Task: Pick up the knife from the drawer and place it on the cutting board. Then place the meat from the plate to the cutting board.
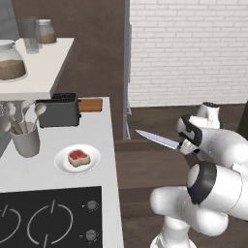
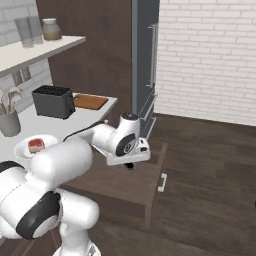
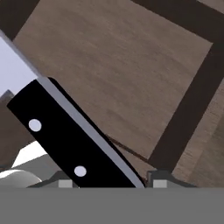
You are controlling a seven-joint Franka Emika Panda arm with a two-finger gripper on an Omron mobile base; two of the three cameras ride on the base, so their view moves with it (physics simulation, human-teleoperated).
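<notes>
Silver blade of knife [image 1: 157, 139] projects sideways from my gripper [image 1: 184, 145], pincer clenched on black handle [image 3: 70, 140], held in air above open drawer [image 2: 125, 187]. Cutting board [image 1: 90, 104] lies at far end of counter [image 1: 104, 140], just beside toaster [image 1: 59, 110]. Meat [image 1: 78, 157] sits on plate [image 1: 63, 164]. Risks, my judgement: long blade tip catching counter edge or toaster during swing; off-centre hold letting knife pivot in pads.

Toaster [image 1: 59, 110] covers only part of the cutting board [image 1: 90, 104] from the left side. Knife [image 3: 65, 131] up close runs off the frame, blade tip gone, and its handle sits between the fingertips.
</notes>
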